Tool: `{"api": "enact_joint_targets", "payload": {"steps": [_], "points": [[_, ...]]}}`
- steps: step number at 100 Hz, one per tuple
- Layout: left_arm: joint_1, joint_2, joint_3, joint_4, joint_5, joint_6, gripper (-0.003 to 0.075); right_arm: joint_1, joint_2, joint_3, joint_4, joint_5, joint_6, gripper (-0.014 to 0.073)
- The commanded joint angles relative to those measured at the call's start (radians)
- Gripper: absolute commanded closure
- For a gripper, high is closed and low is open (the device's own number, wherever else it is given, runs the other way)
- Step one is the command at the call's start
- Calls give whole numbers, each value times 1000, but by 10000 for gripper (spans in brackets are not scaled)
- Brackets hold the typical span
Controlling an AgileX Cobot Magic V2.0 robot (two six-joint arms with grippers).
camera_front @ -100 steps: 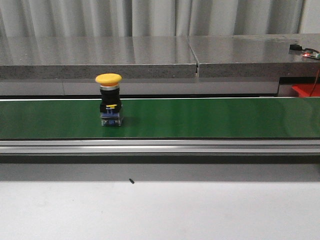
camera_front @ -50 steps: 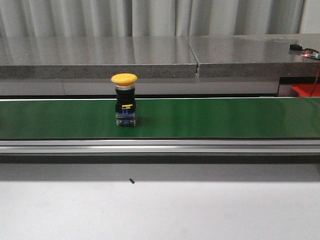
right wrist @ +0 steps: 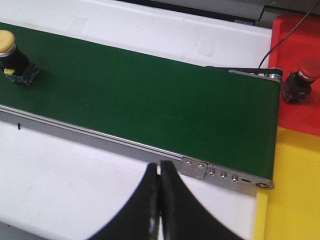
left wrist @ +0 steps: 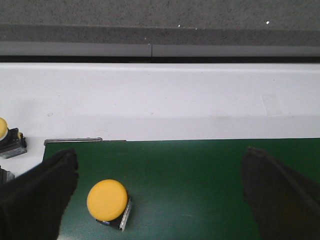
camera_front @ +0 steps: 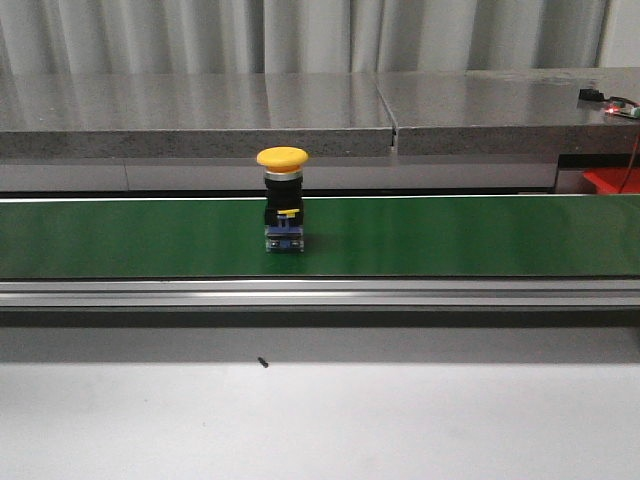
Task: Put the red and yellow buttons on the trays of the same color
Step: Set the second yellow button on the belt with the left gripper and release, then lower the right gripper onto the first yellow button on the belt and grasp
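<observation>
On the long green conveyor belt (camera_front: 450, 235), a yellow mushroom-head push button (camera_front: 283, 200) stands upright on its black body and small blue base, a little left of the belt's middle in the front view. Silver aluminium rails (camera_front: 320, 292) edge the belt's near side, with a white desk (camera_front: 400, 420) in front and grey stone-look slabs (camera_front: 200, 110) behind. A small black speck (camera_front: 263, 362) lies on the desk below the rail.

The left wrist view shows a yellow-capped button (left wrist: 107, 200) from above on the belt, between the two dark, blurred fingers (left wrist: 37, 195) of the left hand (left wrist: 160, 200), which are spread wide apart and hold nothing. Whether it is the same button, I cannot tell. Off the belt's end, another yellow-capped button (left wrist: 10, 141) sits on the white surface, cut by the frame edge.

The right hand (right wrist: 159, 205) has its black fingers pressed together with nothing between them, hovering over the white desk just beside the rail. From there, a yellow button (right wrist: 15, 57) stands on the belt's far stretch. Past the belt's other end, a red button (right wrist: 299, 80) sits upright in a red plastic tray (right wrist: 300, 120), and a yellow plastic tray (right wrist: 290, 195) adjoins it.
</observation>
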Motion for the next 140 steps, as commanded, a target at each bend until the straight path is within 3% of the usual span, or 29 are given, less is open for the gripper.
{"api": "enact_joint_targets", "payload": {"steps": [1, 43, 53, 67, 87, 129, 134, 140], "points": [[-9, -112, 54, -14, -110, 0, 82, 2, -1, -24, 6, -64, -2, 661], [-9, -580, 450, -21, -162, 0, 83, 2, -1, -24, 6, -97, -3, 661], [-9, -664, 500, -21, -160, 0, 118, 2, -1, -24, 6, -109, -3, 661], [-9, -741, 526, -21, -160, 0, 304, 2, -1, -24, 6, -109, -3, 661], [-9, -759, 526, -21, -160, 0, 739, 2, -1, -24, 48, -109, -3, 661], [-9, -757, 526, -21, -159, 0, 741, 2, 0, -24, 162, -114, -4, 657], [-9, -757, 526, -21, -159, 0, 741, 2, 0, -24, 162, -107, -6, 634], [-9, -757, 526, -21, -159, 0, 741, 2, 1, -24, 162, -91, -17, 544]]}}
